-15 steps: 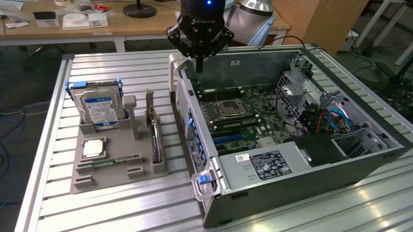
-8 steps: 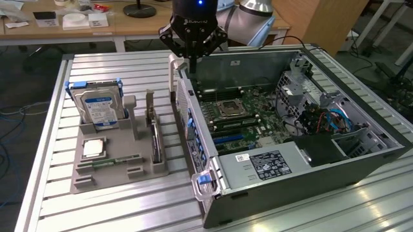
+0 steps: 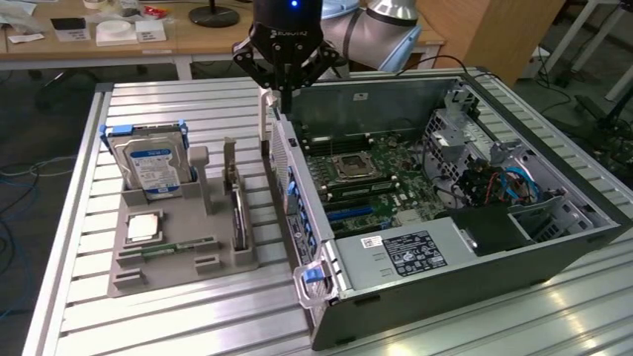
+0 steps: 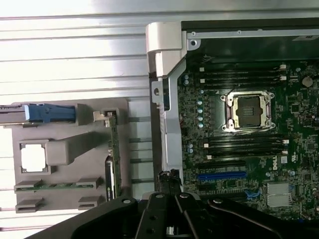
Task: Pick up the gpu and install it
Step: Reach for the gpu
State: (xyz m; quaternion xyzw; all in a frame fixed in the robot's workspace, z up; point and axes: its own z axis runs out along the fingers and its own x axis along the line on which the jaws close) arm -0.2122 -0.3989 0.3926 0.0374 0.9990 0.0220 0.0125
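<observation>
The gripper [image 3: 284, 100], fingers pressed together on nothing, hangs over the computer case [image 3: 445, 278] wall; the graphics card [image 3: 237, 215] stands on edge in the tray [image 3: 168, 280] at its seven o'clock in the exterior view, long axis twelve-to-six.

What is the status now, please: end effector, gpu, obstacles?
End effector shut, empty, above computer case edge. Gpu standing on edge in gray holder, untouched. Hard drive in same holder, apart from gpu.

Even indoor light covers the slatted metal desk [image 3: 178, 326], glare streaking its corner at the exterior view's right. Soft shadow fills the open computer case [image 3: 445, 274]. In the wrist view the desk [image 4: 60, 45] washes out nearly white.
</observation>
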